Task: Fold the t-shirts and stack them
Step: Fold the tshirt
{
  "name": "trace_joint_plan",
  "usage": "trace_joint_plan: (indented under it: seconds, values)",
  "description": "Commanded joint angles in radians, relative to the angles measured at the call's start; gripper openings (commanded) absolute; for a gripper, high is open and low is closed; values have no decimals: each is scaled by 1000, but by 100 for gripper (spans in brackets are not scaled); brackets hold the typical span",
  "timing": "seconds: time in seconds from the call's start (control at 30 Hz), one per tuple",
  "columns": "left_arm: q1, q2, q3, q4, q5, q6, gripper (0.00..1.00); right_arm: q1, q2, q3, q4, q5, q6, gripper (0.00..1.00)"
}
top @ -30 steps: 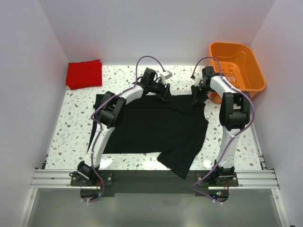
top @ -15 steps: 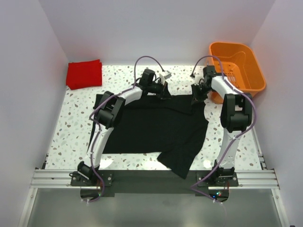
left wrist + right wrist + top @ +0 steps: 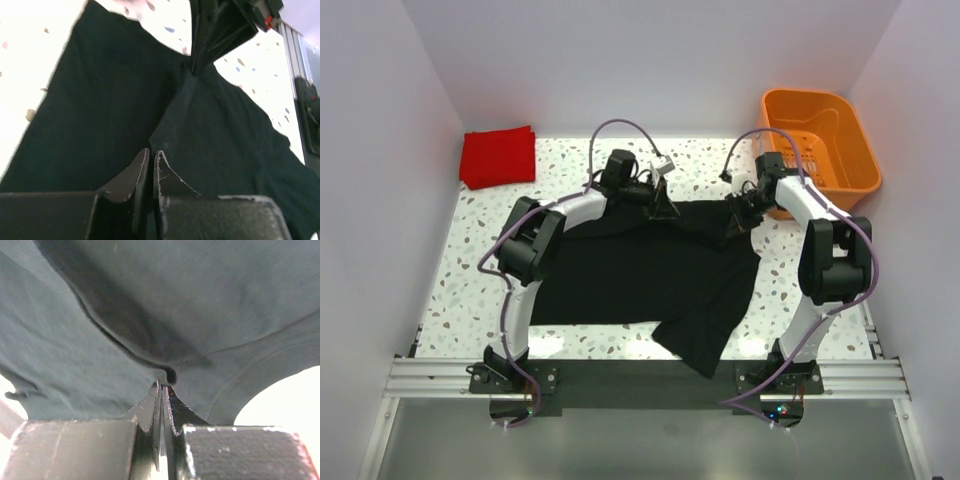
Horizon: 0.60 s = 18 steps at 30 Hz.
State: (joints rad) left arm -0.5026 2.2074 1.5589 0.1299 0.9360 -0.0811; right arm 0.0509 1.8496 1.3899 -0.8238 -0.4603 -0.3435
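**A:** Where is the shirt that's being worked on?

**B:** The black shirt (image 3: 640, 270) lies spread over the middle of the bench (image 3: 470, 270). A rumpled flap of it reaches the near edge at lower centre of the overhead view. The red shirt (image 3: 498, 155) is already a folded rectangle in the upper left corner, well apart.

**A:** And the tools?

**B:** Both are pinched just inside the shirt's far edge, at upper centre. The left tool (image 3: 665, 205) has its jaws almost together with dark cloth between them. The right tool (image 3: 733, 222) is clamped tight on a small pucker of cloth, near the orange basket (image 3: 815, 130).

**A:** How should the fold go?

**B:** I'd raise both tools together and level, only enough to free that edge. A ridge of cloth runs between them in the left wrist view, which suggests gathered slack, so easing them slightly apart first should flatten it. Then I'd bring the edge toward the bottom of the frame at one pace, slowly, because pinches this thin can slip. The rumpled flap probably needs smoothing, or the fold lands lumpy.
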Motion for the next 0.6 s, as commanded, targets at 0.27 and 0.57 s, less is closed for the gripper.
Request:
trace_joint_plan:
  seconds: [0.27, 0.57]
  values:
    - [-71, -187, -184, -329, 99, 470, 34, 1, -79, -32, -231, -92, -366, 22]
    - [177, -382, -238, -527, 144, 490, 35, 10, -57, 78, -227, -111, -278, 50]
